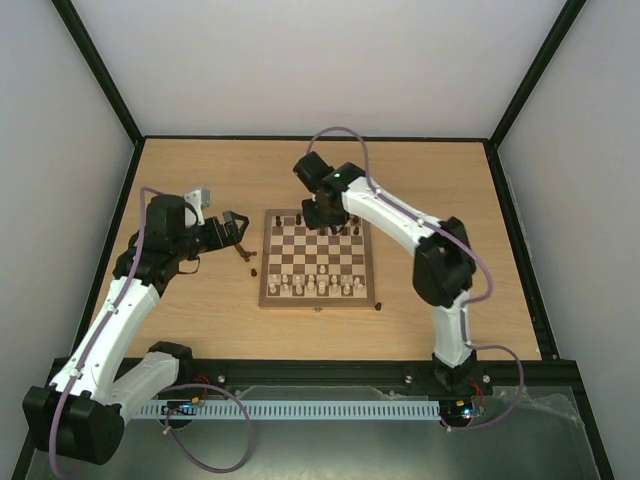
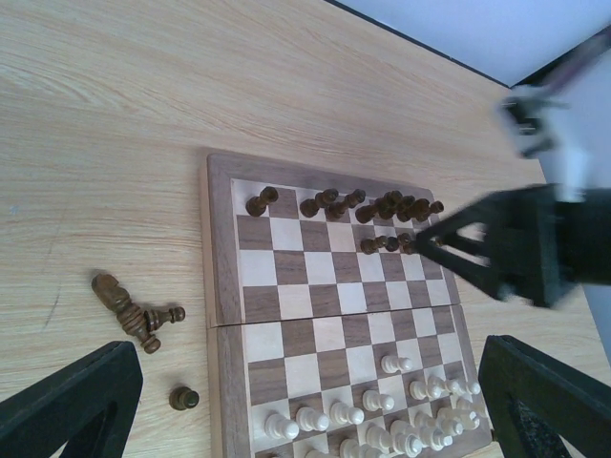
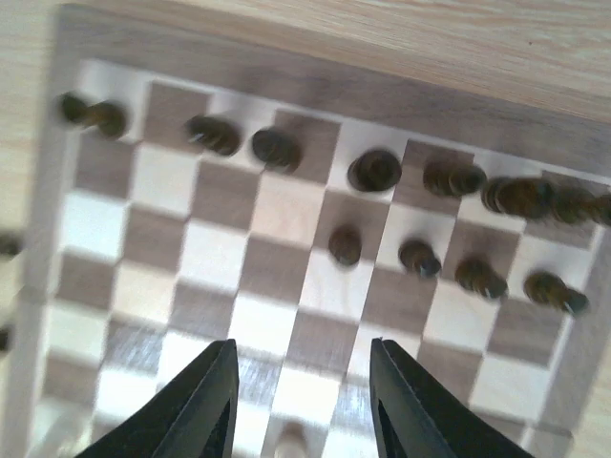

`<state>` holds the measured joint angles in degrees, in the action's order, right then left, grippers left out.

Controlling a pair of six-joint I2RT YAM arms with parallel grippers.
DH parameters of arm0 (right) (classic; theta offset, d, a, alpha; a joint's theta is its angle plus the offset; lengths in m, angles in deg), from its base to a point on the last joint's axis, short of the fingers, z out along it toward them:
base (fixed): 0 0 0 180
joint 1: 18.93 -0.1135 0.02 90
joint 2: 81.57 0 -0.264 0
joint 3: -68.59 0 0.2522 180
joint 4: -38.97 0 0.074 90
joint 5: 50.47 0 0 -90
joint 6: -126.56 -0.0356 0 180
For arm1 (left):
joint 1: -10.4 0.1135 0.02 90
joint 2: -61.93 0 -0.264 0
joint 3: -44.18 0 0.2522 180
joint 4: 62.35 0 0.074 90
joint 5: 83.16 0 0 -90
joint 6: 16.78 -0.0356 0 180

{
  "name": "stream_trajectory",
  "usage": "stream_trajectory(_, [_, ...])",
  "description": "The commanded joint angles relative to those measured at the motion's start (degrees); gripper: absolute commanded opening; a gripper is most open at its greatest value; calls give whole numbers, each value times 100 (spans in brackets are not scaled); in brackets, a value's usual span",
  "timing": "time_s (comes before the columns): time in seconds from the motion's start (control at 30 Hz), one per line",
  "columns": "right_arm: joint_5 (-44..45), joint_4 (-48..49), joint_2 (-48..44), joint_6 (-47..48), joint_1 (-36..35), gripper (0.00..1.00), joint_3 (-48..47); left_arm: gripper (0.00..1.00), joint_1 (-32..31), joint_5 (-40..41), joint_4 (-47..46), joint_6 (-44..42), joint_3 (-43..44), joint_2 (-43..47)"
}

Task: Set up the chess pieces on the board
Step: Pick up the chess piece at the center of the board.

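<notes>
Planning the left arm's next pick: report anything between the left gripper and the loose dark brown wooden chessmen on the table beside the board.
Nothing visible does. Only light wooden tabletop separates the open left gripper from the loose dark brown wooden chessmen; the right gripper is over the checkered wooden chessboard's far rows.

1. Light wood-grain tabletop [image 1: 200, 320]; fills the enclosure floor;
2. Pale cream-coloured wooden chessmen [image 1: 315, 288]; upright, packed in two rows, one ahead of the rest;
3. Plain white walls [image 1: 320, 60]; black frame bars [image 1: 100, 70] at the corners;
4. White slotted rail [image 1: 320, 410] along the near edge.
</notes>
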<state>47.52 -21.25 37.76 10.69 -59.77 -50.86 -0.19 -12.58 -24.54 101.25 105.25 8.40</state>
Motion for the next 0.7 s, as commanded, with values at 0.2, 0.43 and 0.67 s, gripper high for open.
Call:
stream_trajectory(0.2, [80,339,-3782,-656,-266,62,3389,99,39,69,260,-114,231,233])
stream_trajectory(0.43, [-100,238,-6004,-1731,-266,99,5414,100,48,-182,165,-106,267,211])
stream_trajectory(0.67, [-292,451,-6390,-2234,-275,86,6322,100,49,-299,102,-95,170,241])
